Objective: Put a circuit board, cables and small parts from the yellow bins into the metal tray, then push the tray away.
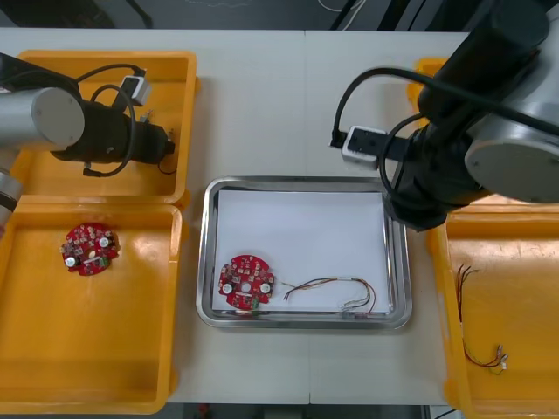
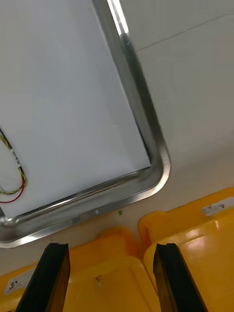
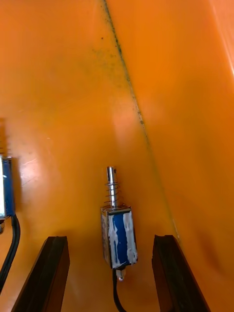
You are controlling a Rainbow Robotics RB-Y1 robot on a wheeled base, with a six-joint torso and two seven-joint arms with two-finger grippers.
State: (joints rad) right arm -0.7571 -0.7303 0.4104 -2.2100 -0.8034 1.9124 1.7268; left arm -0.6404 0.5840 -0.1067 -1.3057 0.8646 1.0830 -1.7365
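Left pincer: upper left of the front view, inside the far left yellow bin. Fingers wide apart, straddling a small metal part, not touching it.
Right pincer: spread open, empty, over the right bins beside a corner of the metal tray.
Tray: centre of the counter, white inside. It holds a circuit board and a red and yellow cable along its lower edge.

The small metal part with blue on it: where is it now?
In the left wrist view, the small metal part lies on the floor of the far left yellow bin, between the fingers of the open left gripper.
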